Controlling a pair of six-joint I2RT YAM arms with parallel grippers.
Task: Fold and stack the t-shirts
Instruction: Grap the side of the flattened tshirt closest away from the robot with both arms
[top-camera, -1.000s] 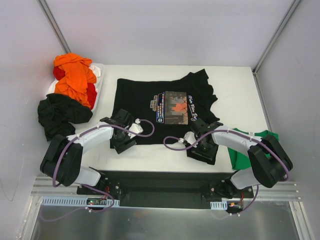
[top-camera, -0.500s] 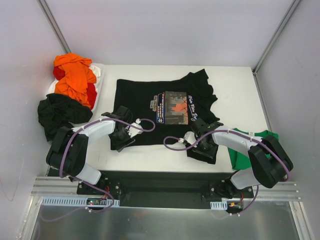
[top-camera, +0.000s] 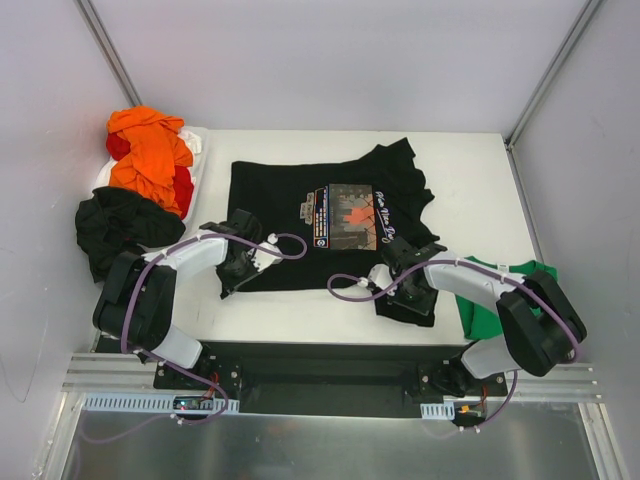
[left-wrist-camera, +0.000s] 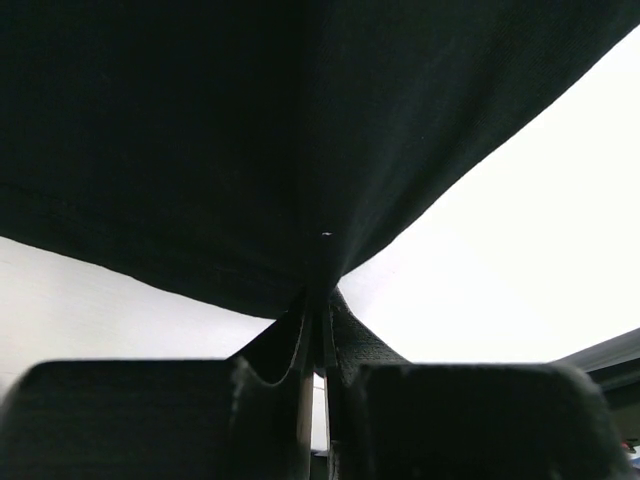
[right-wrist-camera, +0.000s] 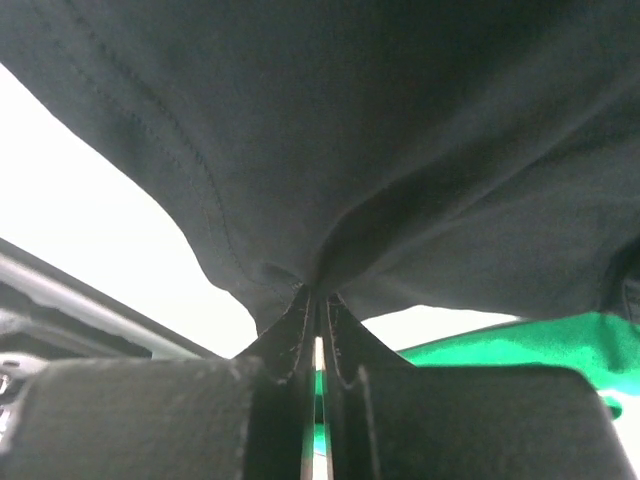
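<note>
- Top view: black printed t-shirt (top-camera: 270, 190) lies spread flat over the middle of the table (top-camera: 470, 180), with its sleeves toward the right edge.
- Left claw (top-camera: 243, 262) sits on the shirt's near-left corner. Right claw (top-camera: 408, 290) sits on its near sleeve, close to the table's near edge.
- Green t-shirt (top-camera: 490, 310) hangs at the near-right corner, just beside the right arm. Risk: a sweep of that arm drags it along or knocks it off the table.
- Orange t-shirt (top-camera: 150, 150), red t-shirt (top-camera: 183, 188) and crumpled black t-shirt (top-camera: 120, 225) are heaped at the far-left corner, well apart from both claws, so little risk there.
- Left wrist view: the claw is pressed together on a narrow peak of black cloth, and only a little cloth sits between the fingers.
- Risk: the pinch is shallow and the cloth may slide out under tension. I cannot tell whether one layer or both are caught; with one, the shirt would open rather than fold.
- Right wrist view: the claw is pressed together on a small bunch of black cloth by a stitched seam, with green cloth showing behind.
- Risk: the bite is thin here too. If the claws lift at uneven height or pace, the fold line will skew and wrinkle across the print.
</note>
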